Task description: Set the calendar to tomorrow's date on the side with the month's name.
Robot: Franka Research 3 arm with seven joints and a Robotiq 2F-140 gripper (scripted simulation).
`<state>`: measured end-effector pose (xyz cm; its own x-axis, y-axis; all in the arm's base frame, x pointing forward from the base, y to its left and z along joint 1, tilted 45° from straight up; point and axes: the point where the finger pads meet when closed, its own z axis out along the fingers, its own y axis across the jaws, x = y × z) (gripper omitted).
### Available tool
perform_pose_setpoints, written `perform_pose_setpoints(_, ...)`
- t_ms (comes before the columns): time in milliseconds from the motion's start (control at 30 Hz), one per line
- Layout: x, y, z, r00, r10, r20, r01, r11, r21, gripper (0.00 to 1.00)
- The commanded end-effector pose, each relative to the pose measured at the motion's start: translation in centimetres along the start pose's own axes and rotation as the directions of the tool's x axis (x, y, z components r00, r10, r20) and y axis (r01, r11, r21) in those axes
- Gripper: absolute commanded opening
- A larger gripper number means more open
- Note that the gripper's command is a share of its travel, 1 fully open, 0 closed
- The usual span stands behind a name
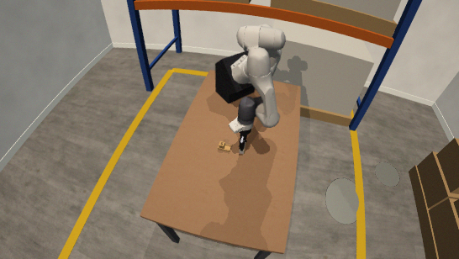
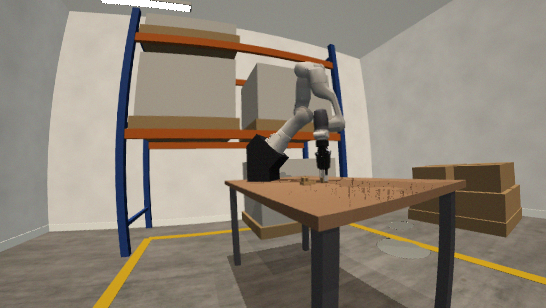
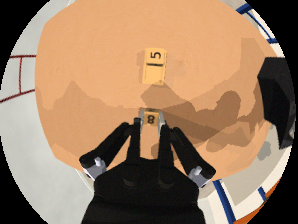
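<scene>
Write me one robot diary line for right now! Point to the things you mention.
pincer (image 1: pixel 241 151) (image 2: pixel 324 178) (image 3: pixel 151 115): around 8 cube (image 3: pixel 151 118), grip unclear | 8 cube: outside tray (image 1: pixel 227 148) (image 3: pixel 152 76) | 5 cube (image 1: pixel 222 145) (image 3: pixel 155 55): in tray | tray: on table (image 1: pixel 189 189) (image 2: pixel 325 205) (image 3: pixel 100 45)

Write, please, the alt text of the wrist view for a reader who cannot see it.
A small cube with what looks like an 8 is between the fingertips of the gripper; beyond it, the calendar on a brown table shows a sideways 5.

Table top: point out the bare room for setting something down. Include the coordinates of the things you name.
Bare: the wide stretch from the gripper (image 1: pixel 241 152) (image 2: pixel 323 180) (image 3: pixel 151 120) to the table's (image 1: pixel 189 189) (image 2: pixel 280 192) (image 3: pixel 100 45) far end from the arm's base. Bare but narrow: between gripper and tray (image 1: pixel 224 149).
</scene>
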<state>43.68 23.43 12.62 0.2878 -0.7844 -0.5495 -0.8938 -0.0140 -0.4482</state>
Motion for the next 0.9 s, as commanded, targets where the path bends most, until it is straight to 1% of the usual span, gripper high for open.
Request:
perform_pose_setpoints(0, 0.0, -0.1, 0.0, 1.000, -0.005, 0.000, 0.005, 1.000, 0.002, 0.17)
perform_pose_setpoints(167, 0.0, -0.1, -0.4, 1.000, -0.005, 0.000, 0.005, 1.000, 0.002, 0.17)
perform_pose_setpoints(367, 0.0, -0.1, -1.8, 1.000, -0.005, 0.000, 0.005, 1.000, 0.002, 0.17)
perform_pose_setpoints(433, 0.0, -0.1, -1.8, 1.000, -0.005, 0.000, 0.005, 1.000, 0.002, 0.17)
perform_pose_setpoints(867, 0.0, -0.1, -6.4, 1.000, -0.005, 0.000, 0.005, 1.000, 0.002, 0.17)
